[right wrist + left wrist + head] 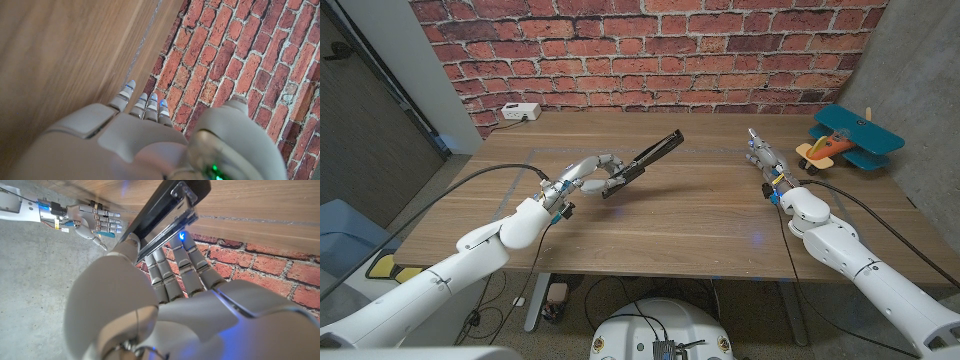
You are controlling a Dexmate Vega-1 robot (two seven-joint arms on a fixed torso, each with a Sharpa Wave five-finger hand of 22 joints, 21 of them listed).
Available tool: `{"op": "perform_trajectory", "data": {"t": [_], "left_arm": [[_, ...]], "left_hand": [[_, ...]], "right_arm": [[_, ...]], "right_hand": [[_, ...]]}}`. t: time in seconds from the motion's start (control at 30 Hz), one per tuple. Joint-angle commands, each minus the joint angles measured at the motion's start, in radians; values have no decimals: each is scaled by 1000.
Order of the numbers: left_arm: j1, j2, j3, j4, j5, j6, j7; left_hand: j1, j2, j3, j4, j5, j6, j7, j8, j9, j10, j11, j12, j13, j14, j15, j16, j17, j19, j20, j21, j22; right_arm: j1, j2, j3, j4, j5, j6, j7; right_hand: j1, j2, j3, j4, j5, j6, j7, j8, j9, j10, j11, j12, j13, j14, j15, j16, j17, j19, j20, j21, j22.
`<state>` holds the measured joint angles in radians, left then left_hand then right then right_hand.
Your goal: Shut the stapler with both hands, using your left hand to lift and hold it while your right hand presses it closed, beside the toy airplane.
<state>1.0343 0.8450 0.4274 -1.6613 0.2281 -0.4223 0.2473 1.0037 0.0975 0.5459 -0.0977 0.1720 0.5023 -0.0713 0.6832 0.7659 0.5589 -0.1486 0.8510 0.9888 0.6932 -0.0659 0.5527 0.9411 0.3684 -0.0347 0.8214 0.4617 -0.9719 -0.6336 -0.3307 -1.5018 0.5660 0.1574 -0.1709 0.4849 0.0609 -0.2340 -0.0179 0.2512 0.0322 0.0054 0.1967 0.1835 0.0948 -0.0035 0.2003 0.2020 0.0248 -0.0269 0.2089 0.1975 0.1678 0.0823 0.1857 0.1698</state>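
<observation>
One stapler (645,160) being gripped in left hand (588,176) fingers (175,262), lifted off desk (660,225), well apart from toy airplane (848,140). Right hand (767,160) sitting just beside airplane, fingers released, holding nothing.

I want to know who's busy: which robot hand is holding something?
The left hand: it grips the open black stapler lifted off the wooden table. The right hand holds nothing, fingers straight, beside the blue and orange toy airplane.
</observation>
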Motion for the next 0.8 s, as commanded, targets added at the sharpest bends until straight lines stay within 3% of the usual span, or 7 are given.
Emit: {"op": "perform_trajectory", "data": {"t": [0.03, 0.8], "left_arm": [[-6, -22, -6, 11, -24, -27, -11], [-71, -98, 35, 67, -80, -27, -56]], "left_hand": [[113, 115, 171, 158, 4, 33, -17, 2, 31, 12, 0, 3, 1, 7, -100, -4, 4, -9, 0, 11, 3], [106, 113, 169, 151, 4, 41, -15, -10, 24, 17, 4, -1, -3, 6, -100, -7, -1, -23, -2, 47, 4]], "right_arm": [[-35, -9, 7, -62, -28, -18, -63], [-64, -38, 32, -92, 2, -1, -9]], "right_hand": [[-6, 4, 0, -5, 0, 13, 1, 4, 6, 11, -3, 8, 2, 6, -29, 3, 2, 3, -2, 5, 2], [12, 17, 12, -15, -2, 42, 0, 12, 6, 46, -2, 19, 4, 43, -45, 15, 1, 28, -13, 12, 2]]}}
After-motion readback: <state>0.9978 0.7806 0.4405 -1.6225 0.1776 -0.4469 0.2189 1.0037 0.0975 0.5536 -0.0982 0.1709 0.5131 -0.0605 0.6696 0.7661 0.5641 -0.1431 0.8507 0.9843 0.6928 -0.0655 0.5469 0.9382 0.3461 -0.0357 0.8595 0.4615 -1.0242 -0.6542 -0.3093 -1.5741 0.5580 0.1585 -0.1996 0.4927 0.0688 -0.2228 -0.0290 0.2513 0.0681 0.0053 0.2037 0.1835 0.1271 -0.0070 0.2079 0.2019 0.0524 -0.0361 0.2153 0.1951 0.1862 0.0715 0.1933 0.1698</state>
